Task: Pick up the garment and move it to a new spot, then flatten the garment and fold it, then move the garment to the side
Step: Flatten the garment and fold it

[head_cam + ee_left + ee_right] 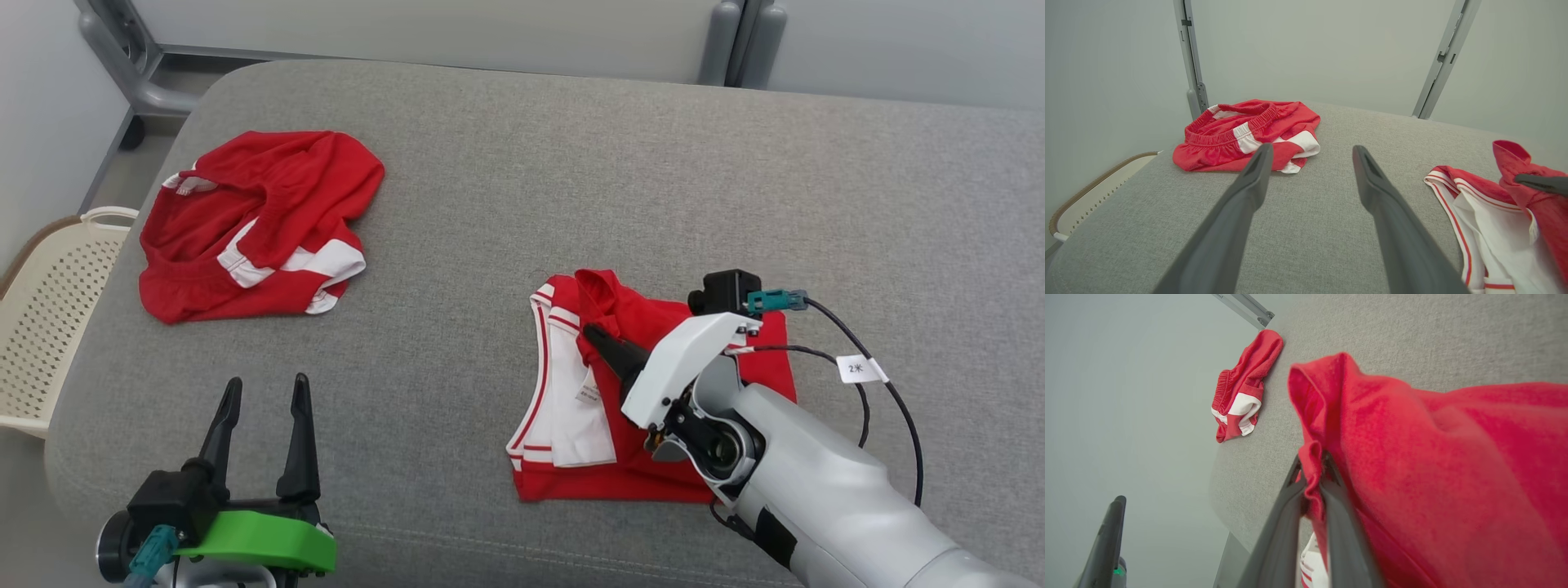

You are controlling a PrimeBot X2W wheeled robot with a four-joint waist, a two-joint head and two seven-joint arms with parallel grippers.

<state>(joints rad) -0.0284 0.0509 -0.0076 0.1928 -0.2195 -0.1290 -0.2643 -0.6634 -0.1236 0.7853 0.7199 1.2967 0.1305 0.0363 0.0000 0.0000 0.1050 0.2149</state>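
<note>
**A:** Where is the garment [563, 408], and who has it?

**B:** It lies on the near right part of the grey surface [571, 163], under the right gripper [591, 333]. That gripper's fingers [1278, 539] are pressed nearly together on a raised ridge of red cloth at its far left corner. The rest of it rests on the surface.

**A:** And the left gripper [269, 380]?

**B:** It hovers near the front edge with its fingers [1237, 212] spread wide and nothing between them.

**A:** Which step is this, do you think?

**B:** The fold, I'd say. The piece is already a rough rectangle, with white panels turned up on its left side and red beneath. The pinched corner looks ready to be carried across.

**A:** What does that move call for?

**B:** I'd judge a low, even sweep over the panels, so the thin cloth doesn't drag the layers under it. The free gripper could pin the near hem.

**A:** What is it made of?

**B:** It's a soft red knit, limp and quick to crease, and it bunches into a peak where it is gripped. The white panels have narrow red stripes along their edges, and a small white label [586, 392] shows on them. The surface is a coarse woven fabric, padded, with rounded corners.

**A:** Anything else on it?

**B:** A second red garment [253, 224] lies crumpled at the far left, well apart, its gathered waistband showing. A perforated cream basket [49, 310] stands beside that edge.
</note>
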